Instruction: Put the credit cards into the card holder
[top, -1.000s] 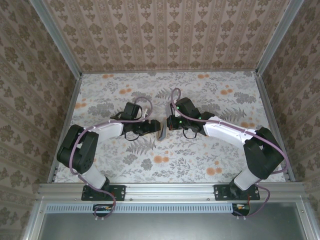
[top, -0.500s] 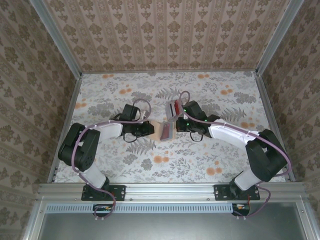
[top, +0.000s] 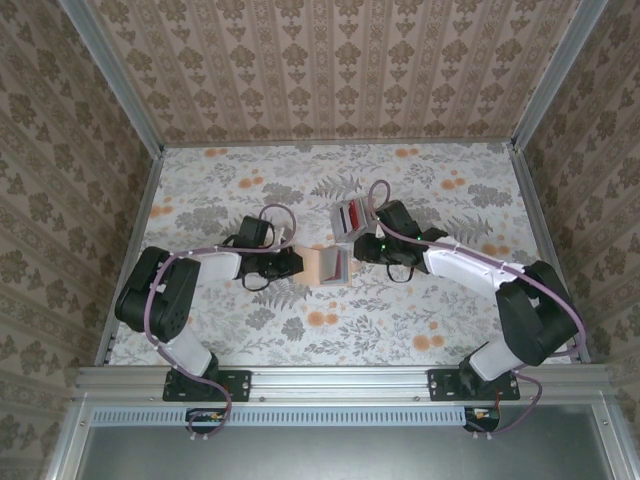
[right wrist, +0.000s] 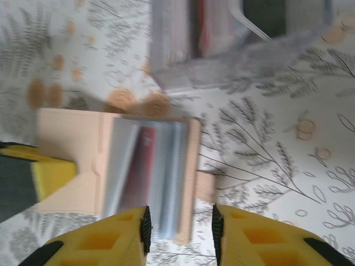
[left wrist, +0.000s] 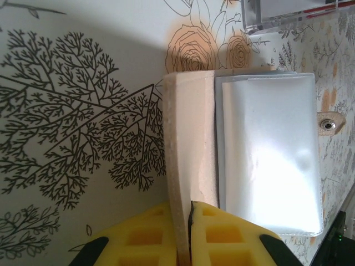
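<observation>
The tan card holder [top: 322, 266] lies open on the floral table between the two grippers. My left gripper [top: 297, 262] is shut on its upright tan flap [left wrist: 191, 127], edge-on between the yellow fingers [left wrist: 188, 208]; the grey-blue clear sleeves [left wrist: 269, 155] lie flat to the right. My right gripper [right wrist: 179, 221] is open, its jaws empty in the air beside the holder's far cover edge [right wrist: 188, 183]. A red card [right wrist: 145, 160] sits among the sleeves. The bunch of credit cards [top: 349, 215], red and white, stands in a clear case [right wrist: 222, 39] just beyond the holder.
The holder's snap tab [left wrist: 329, 125] sticks out on the side toward the right arm. Patterned walls and metal rails [top: 130, 110] enclose the table. Open floral tabletop [top: 330, 330] lies in front of the holder.
The left gripper closed on the holder's flap and drew slightly left. The right gripper shifted back, uncovering the card bunch, then opened its jaws. The holder now lies spread open.
</observation>
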